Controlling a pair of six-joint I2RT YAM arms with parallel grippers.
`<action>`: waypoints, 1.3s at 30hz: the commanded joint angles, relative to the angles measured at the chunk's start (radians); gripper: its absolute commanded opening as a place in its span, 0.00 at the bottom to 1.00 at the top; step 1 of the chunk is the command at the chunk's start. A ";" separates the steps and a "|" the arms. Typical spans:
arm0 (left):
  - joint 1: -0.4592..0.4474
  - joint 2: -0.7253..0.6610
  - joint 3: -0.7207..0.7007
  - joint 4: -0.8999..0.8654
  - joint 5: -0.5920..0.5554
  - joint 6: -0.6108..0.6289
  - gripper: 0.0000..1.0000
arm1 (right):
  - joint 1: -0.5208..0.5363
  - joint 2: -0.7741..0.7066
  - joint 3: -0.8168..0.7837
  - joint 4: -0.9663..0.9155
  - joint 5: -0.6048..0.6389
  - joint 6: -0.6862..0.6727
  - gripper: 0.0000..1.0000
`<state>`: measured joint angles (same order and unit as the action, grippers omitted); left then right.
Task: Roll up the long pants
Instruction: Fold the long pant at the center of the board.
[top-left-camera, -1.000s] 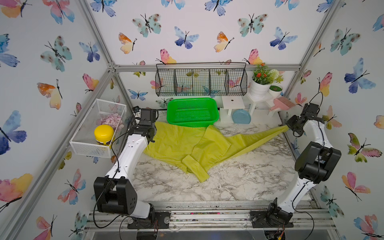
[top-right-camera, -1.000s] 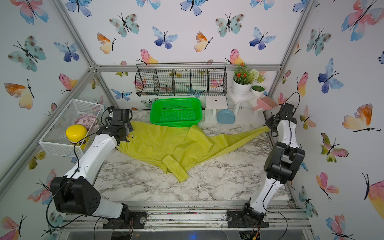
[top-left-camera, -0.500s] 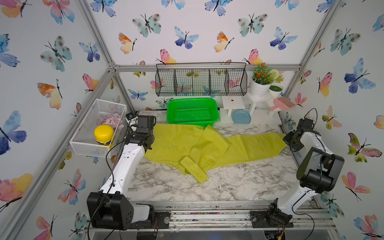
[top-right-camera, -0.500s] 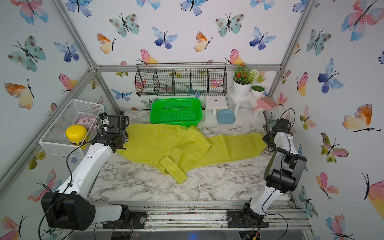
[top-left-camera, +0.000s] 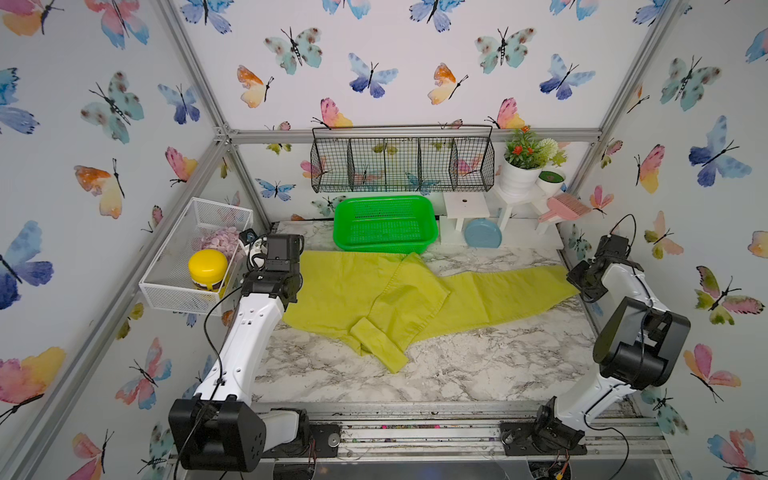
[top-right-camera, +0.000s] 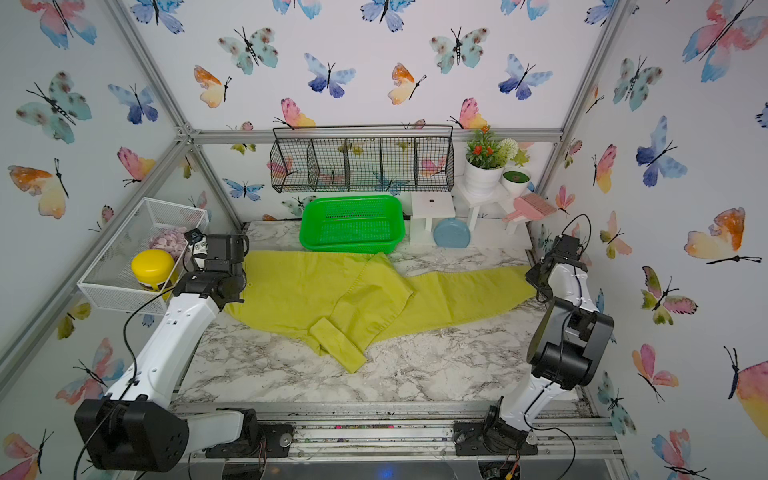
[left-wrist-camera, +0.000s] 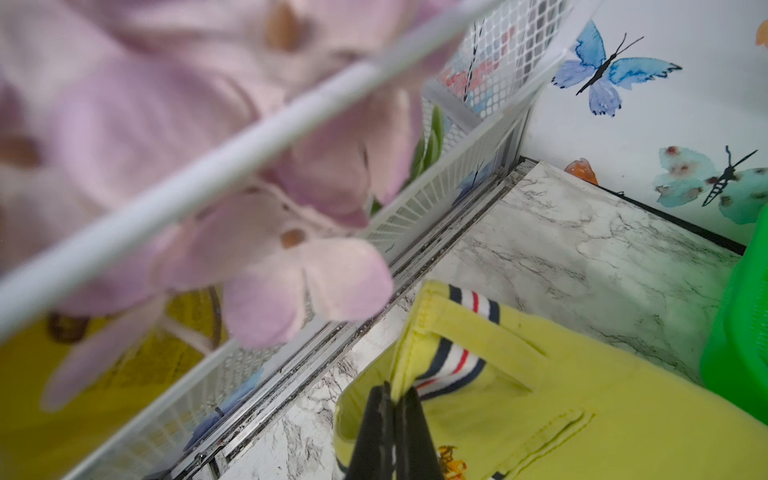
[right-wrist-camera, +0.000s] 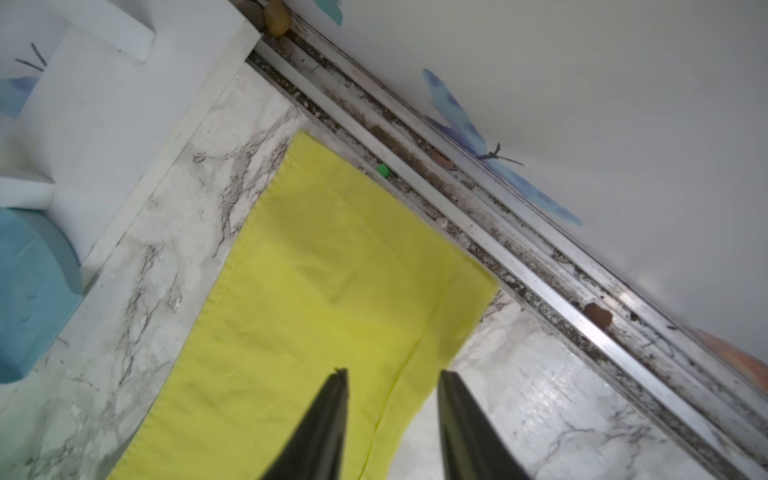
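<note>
Released since before, the long pants (top-left-camera: 374, 291) lie under the right gripper (right-wrist-camera: 392, 374), fingers (right-wrist-camera: 324, 415) apart; left gripper (left-wrist-camera: 395, 392) clamps their waistband (left-wrist-camera: 453, 361).

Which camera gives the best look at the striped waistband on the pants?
The left wrist view: the striped waistband is close up, pinched by the shut left gripper. In both top views the left arm hides it; only the yellow-green pants show. The right wrist view shows just a leg end.
</note>
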<state>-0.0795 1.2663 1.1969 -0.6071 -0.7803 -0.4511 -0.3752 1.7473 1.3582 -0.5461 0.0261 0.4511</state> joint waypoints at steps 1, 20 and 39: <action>0.008 -0.006 0.005 0.012 0.035 0.011 0.00 | 0.124 -0.089 0.023 -0.014 -0.025 -0.076 0.61; -0.033 0.090 0.000 -0.003 0.154 -0.014 0.00 | 1.008 0.052 0.004 0.002 -0.809 -0.283 0.65; -0.055 0.052 -0.052 0.005 0.203 -0.024 0.00 | 1.205 0.327 0.130 -0.020 -0.802 -0.380 0.57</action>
<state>-0.1276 1.3499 1.1534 -0.6041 -0.5892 -0.4603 0.8268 2.0785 1.4498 -0.5442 -0.7605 0.1078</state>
